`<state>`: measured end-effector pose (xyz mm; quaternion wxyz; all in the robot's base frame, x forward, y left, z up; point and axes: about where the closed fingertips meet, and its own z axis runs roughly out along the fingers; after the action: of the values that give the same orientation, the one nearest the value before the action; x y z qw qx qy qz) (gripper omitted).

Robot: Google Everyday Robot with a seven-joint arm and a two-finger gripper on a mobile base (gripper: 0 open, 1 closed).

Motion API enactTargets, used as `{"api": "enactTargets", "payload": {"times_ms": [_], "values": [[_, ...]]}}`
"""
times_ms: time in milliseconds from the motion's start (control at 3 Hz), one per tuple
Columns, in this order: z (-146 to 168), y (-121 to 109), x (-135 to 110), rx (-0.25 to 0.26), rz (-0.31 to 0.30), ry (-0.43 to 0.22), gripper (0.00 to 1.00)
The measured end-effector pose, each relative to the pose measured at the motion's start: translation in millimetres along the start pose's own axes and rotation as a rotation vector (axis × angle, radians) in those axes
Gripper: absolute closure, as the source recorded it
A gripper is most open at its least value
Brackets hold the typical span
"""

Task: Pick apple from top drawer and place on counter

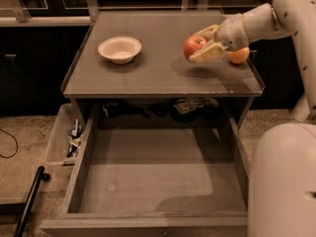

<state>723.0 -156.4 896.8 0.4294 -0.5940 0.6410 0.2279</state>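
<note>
The red apple (193, 46) is held between the cream fingers of my gripper (201, 46), a little above the right half of the counter (158, 70). The arm reaches in from the upper right. The gripper is shut on the apple, and a shadow lies on the counter beneath it. The top drawer (158, 177) stands pulled wide open below the counter, its flat grey bottom bare.
A white bowl (119, 49) sits on the counter's left side. An orange fruit (239, 56) lies on the counter's right edge behind the gripper. A clear bin of clutter (66, 139) stands left of the drawer. My white base (281, 181) fills the lower right.
</note>
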Motion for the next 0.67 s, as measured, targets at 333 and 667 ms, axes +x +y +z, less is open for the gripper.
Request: {"api": "enactTargets", "payload": {"times_ms": [333,667], "values": [[14,-4,11,-0.008,0.023,0.074,1.0],[29,0,23,-0.033,0.044,0.127,1.0]]}}
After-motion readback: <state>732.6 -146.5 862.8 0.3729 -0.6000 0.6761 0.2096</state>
